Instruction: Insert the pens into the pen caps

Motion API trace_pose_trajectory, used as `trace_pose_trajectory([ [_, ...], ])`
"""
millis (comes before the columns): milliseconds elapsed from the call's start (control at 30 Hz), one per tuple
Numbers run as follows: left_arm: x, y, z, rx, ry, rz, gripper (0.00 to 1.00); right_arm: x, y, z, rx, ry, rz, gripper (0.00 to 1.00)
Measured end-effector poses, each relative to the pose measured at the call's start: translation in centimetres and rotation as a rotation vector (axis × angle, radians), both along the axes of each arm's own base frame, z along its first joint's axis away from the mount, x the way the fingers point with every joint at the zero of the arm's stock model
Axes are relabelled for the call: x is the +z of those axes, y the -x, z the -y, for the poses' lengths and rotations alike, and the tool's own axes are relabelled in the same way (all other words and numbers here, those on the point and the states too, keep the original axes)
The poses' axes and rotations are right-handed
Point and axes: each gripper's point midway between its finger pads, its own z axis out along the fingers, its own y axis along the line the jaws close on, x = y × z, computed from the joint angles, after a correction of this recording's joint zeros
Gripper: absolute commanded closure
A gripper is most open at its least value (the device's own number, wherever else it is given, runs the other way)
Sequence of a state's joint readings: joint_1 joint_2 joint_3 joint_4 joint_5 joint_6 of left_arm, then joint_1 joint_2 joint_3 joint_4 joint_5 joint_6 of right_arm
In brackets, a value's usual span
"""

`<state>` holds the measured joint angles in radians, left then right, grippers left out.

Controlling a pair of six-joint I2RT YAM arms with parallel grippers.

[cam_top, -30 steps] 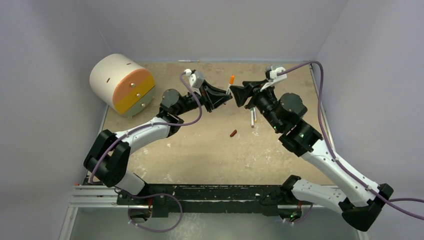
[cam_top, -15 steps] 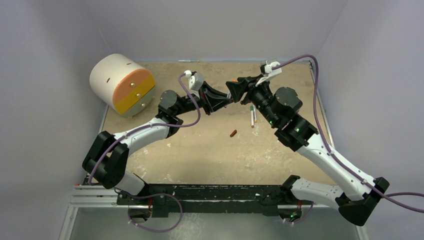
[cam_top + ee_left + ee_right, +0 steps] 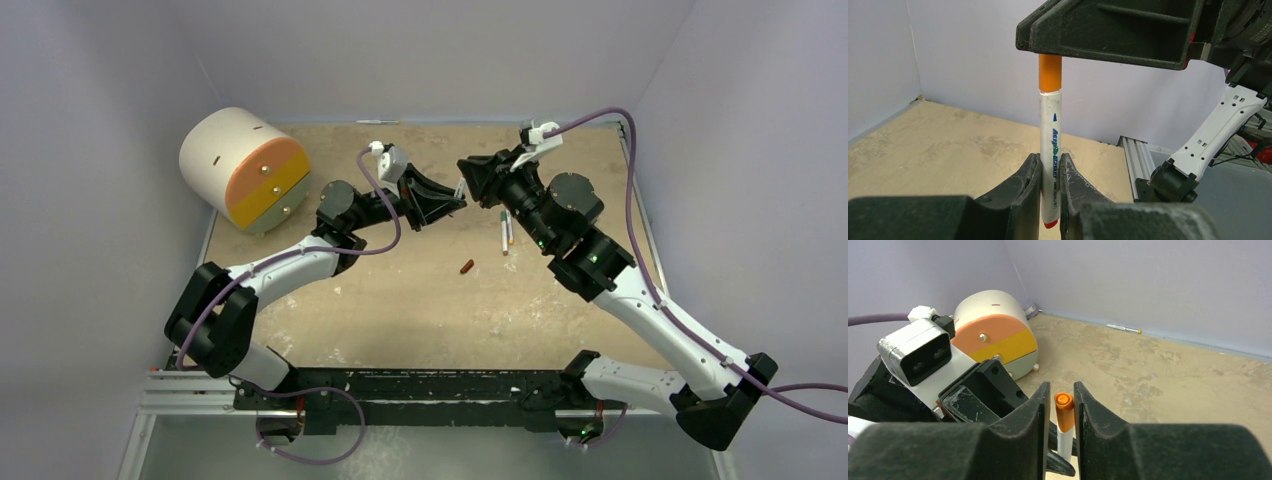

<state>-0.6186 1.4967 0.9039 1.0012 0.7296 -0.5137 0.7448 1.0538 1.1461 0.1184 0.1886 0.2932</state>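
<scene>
from the top view you can barely make out the pen (image 3: 459, 188): only a pale sliver shows where the two grippers meet above the table (image 3: 400, 290), and both sets of fingertips are lost in black. two more pens (image 3: 505, 232) lie side by side on the table near the right arm, with a dark red-brown cap (image 3: 467, 266) lying apart from them.

your left wrist view shows what the top view hides: the pen (image 3: 1050, 145) stands upright, its printed white barrel clamped between the jaws of the left gripper (image 3: 1050, 165), its red lower end partly covered by the fingers. the orange cap (image 3: 1050, 72) sits on the pen's top end, and its top disappears behind the right gripper's black finger.

your right wrist view looks down on the orange cap (image 3: 1064, 412), which stands between the jaws of the right gripper (image 3: 1062, 387). the jaws are narrow around it, one finger against it, a thin gap beside the other; you cannot tell whether they grip.
</scene>
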Motion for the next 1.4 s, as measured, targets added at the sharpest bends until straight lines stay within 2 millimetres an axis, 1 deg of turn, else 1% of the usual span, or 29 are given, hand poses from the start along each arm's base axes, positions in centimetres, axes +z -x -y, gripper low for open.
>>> trace_pose_trajectory([
  [100,0.0,0.0,0.0,0.000,0.001,0.001,1.00,0.0,0.0,0.0,0.000,-0.002,-0.001,0.86],
  [167,0.1,0.0,0.0,-0.001,0.004,0.004,1.00,0.0,0.0,0.0,0.000,-0.004,-0.002,0.87],
  [300,0.2,0.1,0.0,-0.003,0.007,-0.001,1.00,0.0,0.0,0.0,0.000,-0.008,-0.004,0.99],
  [333,0.2,0.1,0.0,-0.004,0.008,-0.002,1.00,0.0,0.0,0.0,0.000,-0.009,-0.005,1.00],
  [733,0.8,0.1,0.0,0.011,0.024,-0.002,1.00,0.5,0.4,0.2,0.000,-0.055,-0.019,1.00],
  [1033,0.7,-0.7,-0.1,0.060,0.027,-0.008,1.00,0.1,-0.5,0.0,-0.026,-0.078,-0.068,1.00],
  [1233,0.0,-1.5,0.0,0.091,0.015,-0.031,1.00,-0.7,-1.4,0.0,-0.063,-0.072,-0.104,1.00],
  [1400,-0.5,-1.9,0.3,0.092,-0.003,-0.039,1.00,-1.4,-1.6,0.3,-0.076,-0.056,-0.121,1.00],
])
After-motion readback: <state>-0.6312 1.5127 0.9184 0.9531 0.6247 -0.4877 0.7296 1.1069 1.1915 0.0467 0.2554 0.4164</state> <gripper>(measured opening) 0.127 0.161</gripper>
